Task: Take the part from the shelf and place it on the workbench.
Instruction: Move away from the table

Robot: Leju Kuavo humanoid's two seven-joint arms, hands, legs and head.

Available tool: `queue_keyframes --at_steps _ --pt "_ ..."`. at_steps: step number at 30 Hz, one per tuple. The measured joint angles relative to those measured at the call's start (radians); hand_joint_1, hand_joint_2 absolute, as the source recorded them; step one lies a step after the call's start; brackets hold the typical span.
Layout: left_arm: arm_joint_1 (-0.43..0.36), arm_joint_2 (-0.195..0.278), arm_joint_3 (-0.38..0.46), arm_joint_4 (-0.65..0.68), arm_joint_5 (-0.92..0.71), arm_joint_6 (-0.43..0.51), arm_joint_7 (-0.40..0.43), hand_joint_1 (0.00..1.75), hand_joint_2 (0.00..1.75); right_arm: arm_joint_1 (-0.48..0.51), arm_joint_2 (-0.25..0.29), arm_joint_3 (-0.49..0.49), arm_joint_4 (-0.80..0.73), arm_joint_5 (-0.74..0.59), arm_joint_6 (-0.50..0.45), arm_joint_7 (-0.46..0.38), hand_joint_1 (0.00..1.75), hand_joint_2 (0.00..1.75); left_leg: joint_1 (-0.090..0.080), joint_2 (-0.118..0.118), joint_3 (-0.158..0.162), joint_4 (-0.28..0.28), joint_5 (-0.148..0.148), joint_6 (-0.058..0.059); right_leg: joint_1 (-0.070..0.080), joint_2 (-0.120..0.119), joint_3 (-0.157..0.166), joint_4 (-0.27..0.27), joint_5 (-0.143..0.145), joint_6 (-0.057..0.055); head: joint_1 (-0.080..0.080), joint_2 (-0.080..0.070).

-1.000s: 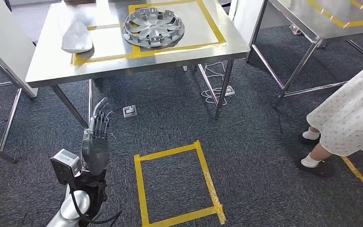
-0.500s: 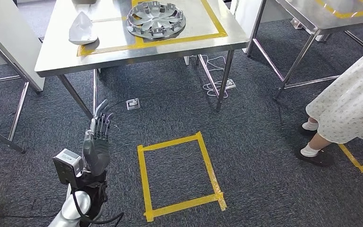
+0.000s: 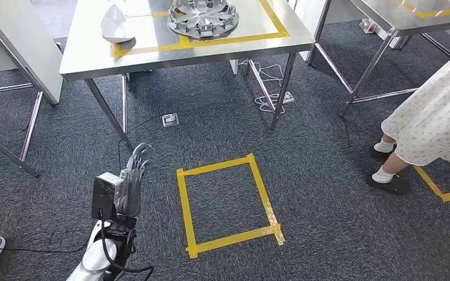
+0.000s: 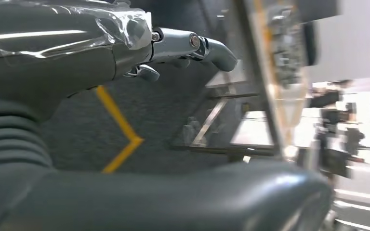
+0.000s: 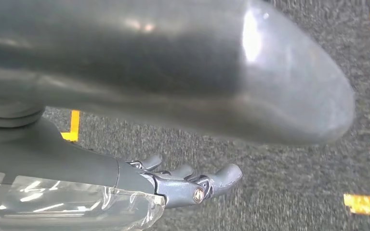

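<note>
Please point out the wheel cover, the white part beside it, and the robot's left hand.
wheel cover (image 3: 203, 16), head view, on its spoked face.
white part (image 3: 117, 24), head view, on its curved top.
left hand (image 3: 130, 186), head view, on its back.

- Open carpet lies between the left robot hand (image 3: 130, 186) and the worktop (image 3: 222, 50).
- Table legs (image 3: 108, 114) stand just ahead of the hand.
- A person (image 3: 430, 126) stands well to the right.
</note>
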State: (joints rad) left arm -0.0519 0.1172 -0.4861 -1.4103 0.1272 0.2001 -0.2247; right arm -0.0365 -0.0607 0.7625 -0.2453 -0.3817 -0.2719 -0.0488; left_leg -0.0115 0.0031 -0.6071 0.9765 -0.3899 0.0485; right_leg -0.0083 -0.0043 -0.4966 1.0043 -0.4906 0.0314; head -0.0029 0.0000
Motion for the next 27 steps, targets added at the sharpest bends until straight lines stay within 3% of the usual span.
queue_keyframes --at_steps 1,4,6,8,9,10,11,13,15,17,21,27 --pt "0.001 -0.003 0.008 0.05 -0.002 -0.002 0.016 0.0 1.75 -0.002 -0.003 0.003 0.0 0.0 0.002 0.002 0.0 0.0 0.0 0.001 -0.003 0.0 0.006 -0.006 0.004 0.0 0.021 -0.036 -0.007 -0.007 0.0 0.0" --pt "0.0 -0.013 0.029 0.236 0.0 -0.002 0.018 0.0 1.75 -0.004 -0.006 0.013 0.001 0.001 0.009 0.014 0.0 0.0 0.005 0.003 -0.012 0.013 0.003 -0.025 -0.001 0.002 0.022 -0.056 0.0 -0.023 0.0 0.0" --pt "-0.001 -0.018 0.041 0.352 0.007 -0.002 -0.001 0.0 1.75 -0.005 -0.007 0.017 0.002 0.002 0.011 0.019 0.0 0.0 0.012 0.0 -0.041 0.086 -0.053 -0.039 -0.009 0.002 0.018 -0.059 0.011 -0.037 -0.001 0.0" --pt "-0.001 -0.022 0.048 0.432 0.01 -0.002 -0.01 0.0 1.75 -0.006 -0.007 0.022 0.002 0.002 0.012 0.02 0.0 0.0 0.02 -0.002 -0.091 0.223 -0.128 -0.054 -0.008 0.001 0.01 -0.057 0.016 -0.041 -0.002 0.0" --pt "-0.001 -0.024 0.049 0.462 0.01 -0.002 -0.011 0.0 1.75 -0.005 -0.007 0.024 0.003 0.002 0.013 0.021 0.0 0.0 0.024 -0.002 -0.109 0.278 -0.149 -0.06 -0.008 0.001 0.006 -0.056 0.019 -0.041 -0.002 0.0" --pt "-0.001 -0.027 0.051 0.488 0.011 -0.002 -0.006 0.0 1.75 -0.005 -0.007 0.027 0.003 0.002 0.014 0.022 0.0 0.0 0.028 -0.001 -0.111 0.3 -0.149 -0.065 -0.009 0.001 0.003 -0.054 0.02 -0.04 -0.002 0.0" --pt "-0.003 -0.029 0.052 0.511 0.013 -0.001 0.005 0.0 1.75 -0.005 -0.007 0.029 0.004 0.002 0.015 0.023 0.0 0.0 0.032 -0.001 -0.092 0.28 -0.131 -0.068 -0.01 0.001 0.001 -0.052 0.021 -0.039 -0.002 0.0" --pt "-0.012 -0.034 0.06 0.569 0.023 0.0 0.042 0.0 1.75 -0.006 -0.006 0.031 0.004 0.001 0.018 0.028 0.0 0.87 0.038 -0.001 -0.011 0.148 -0.073 -0.069 -0.012 0.001 0.001 -0.049 0.021 -0.035 -0.002 0.0" --pt "-0.026 -0.041 0.067 0.655 0.037 -0.004 0.067 0.0 1.75 -0.009 -0.005 0.032 0.004 0.001 0.02 0.034 0.0 1.75 0.034 -0.002 0.049 0.039 -0.046 -0.062 -0.01 0.002 -0.004 -0.046 0.022 -0.026 -0.002 0.0" --pt "-0.035 -0.045 0.068 0.758 0.043 -0.008 0.086 0.0 1.75 -0.011 -0.006 0.032 0.004 0.0 0.022 0.039 0.0 1.75 0.029 -0.003 0.059 0.012 -0.049 -0.053 -0.006 0.003 -0.011 -0.043 0.023 -0.017 -0.002 0.0" --pt "-0.039 -0.051 0.067 0.936 0.026 -0.009 0.163 0.0 1.75 -0.011 -0.008 0.036 0.006 -0.001 0.022 0.052 0.0 1.75 0.024 -0.003 0.053 0.004 -0.049 -0.048 -0.009 0.001 -0.018 -0.041 0.025 -0.017 -0.001 0.0" --pt "-0.029 -0.058 0.045 1.092 -0.013 -0.074 0.29 0.0 1.75 -0.01 -0.009 0.039 0.009 -0.009 0.049 0.076 0.0 1.75 0.015 -0.003 0.043 0.006 -0.043 -0.036 -0.017 0.001 -0.027 -0.042 0.034 -0.004 -0.001 0.0"
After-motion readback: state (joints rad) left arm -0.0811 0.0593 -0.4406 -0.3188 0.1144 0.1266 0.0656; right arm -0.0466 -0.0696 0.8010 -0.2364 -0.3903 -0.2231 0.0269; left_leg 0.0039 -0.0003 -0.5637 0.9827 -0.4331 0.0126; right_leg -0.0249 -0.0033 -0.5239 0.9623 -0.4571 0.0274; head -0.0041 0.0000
